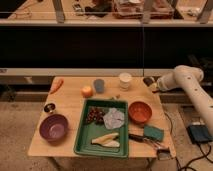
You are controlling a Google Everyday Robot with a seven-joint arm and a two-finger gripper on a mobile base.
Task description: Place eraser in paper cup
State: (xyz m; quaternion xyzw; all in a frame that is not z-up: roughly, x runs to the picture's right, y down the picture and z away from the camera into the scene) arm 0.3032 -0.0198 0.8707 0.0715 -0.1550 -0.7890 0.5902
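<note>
My gripper [149, 81] hangs over the table's back right corner, at the end of the white arm [180, 79] that reaches in from the right. Its tip sits a short way right of the paper cup [125, 80]. The cup is white, stands upright near the back edge, and is not touched. I cannot pick out the eraser, and I cannot tell whether it is held at the gripper's dark tip.
A grey-blue cup [99, 85], orange fruit [87, 91] and carrot [56, 84] sit along the back. A green tray [83, 135] with food is in the middle, an orange bowl [139, 112] and green sponge [153, 132] to its right, and a purple bowl [53, 127] and dark tin [49, 107] to its left.
</note>
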